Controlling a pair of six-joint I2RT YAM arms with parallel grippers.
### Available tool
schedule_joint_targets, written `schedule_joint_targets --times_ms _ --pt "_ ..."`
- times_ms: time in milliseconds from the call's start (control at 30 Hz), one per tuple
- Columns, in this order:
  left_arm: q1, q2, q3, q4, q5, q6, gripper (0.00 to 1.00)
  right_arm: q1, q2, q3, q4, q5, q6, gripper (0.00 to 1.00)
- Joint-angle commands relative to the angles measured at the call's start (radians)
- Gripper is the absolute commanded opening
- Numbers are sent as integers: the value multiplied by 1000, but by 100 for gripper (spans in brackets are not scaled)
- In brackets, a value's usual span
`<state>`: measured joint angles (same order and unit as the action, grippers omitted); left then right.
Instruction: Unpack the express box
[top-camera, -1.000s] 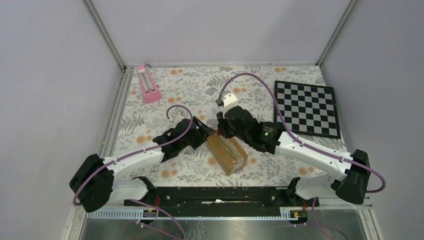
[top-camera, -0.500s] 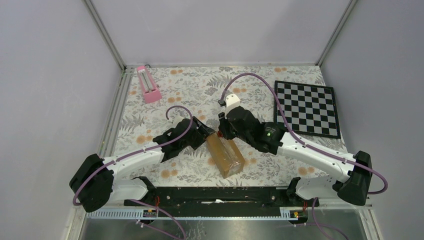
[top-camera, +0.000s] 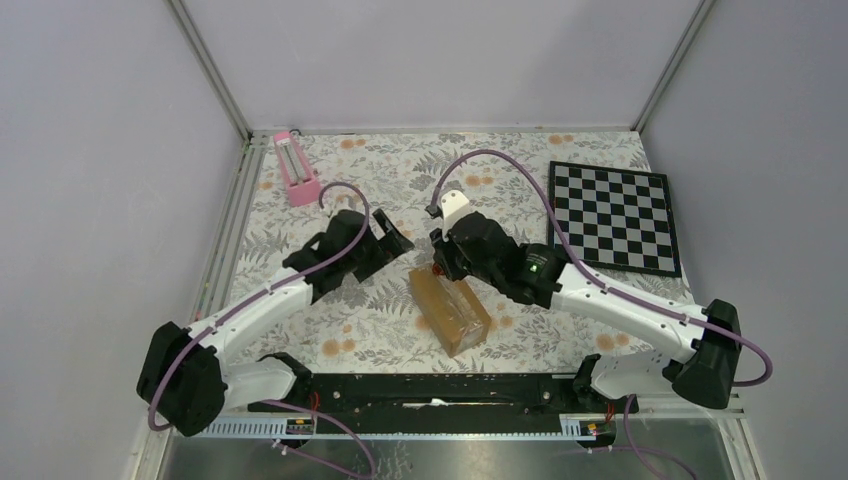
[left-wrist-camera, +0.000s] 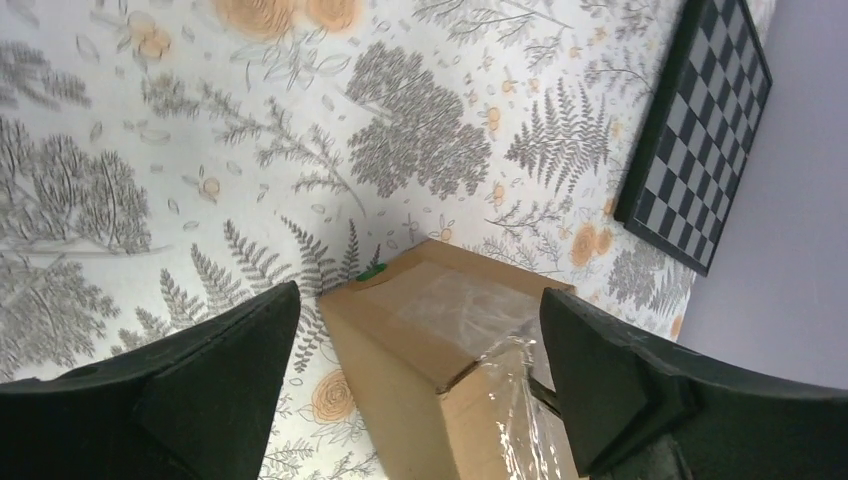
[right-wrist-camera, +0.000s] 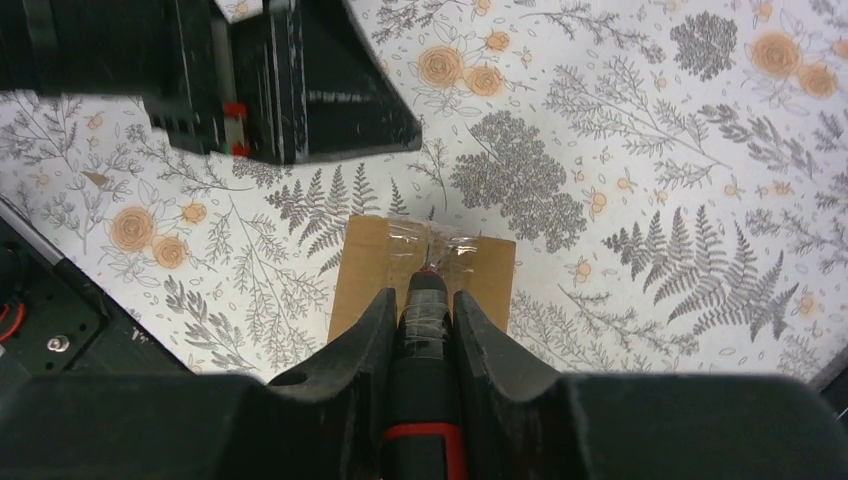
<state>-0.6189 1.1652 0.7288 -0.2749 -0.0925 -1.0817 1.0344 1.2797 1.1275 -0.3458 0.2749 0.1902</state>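
Top external view: express box (top-camera: 450, 310) lies centre-near on the tabletop (top-camera: 400, 170). Right pincer (right-wrist-camera: 422, 297) pinches a black tool (right-wrist-camera: 424, 340), tip on the far-end tape seam (right-wrist-camera: 430, 240). Left pincer (top-camera: 388, 235) stands spread, far-left of the box, apart. I'd draw the tip shallow along the seam, box braced.

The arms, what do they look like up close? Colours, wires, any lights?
Both the left arm and right arm have white tube-like links with black joints and bases. A purple cable loops along each. The left gripper and right gripper are black, with two wedge-shaped fingers. A small green light glows on the right arm.
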Motion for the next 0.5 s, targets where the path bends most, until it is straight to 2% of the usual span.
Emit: schedule_joint_targets --times_ms 0,200,467 --pt "92 41 124 -35 294 256 98 8 49 28 26 -30 -131 0" --pt "139 137 181 -13 460 318 99 -7 108 79 89 -88 -185 0" --pt "148 197 154 7 515 344 99 -20 99 56 99 -98 -211 0"
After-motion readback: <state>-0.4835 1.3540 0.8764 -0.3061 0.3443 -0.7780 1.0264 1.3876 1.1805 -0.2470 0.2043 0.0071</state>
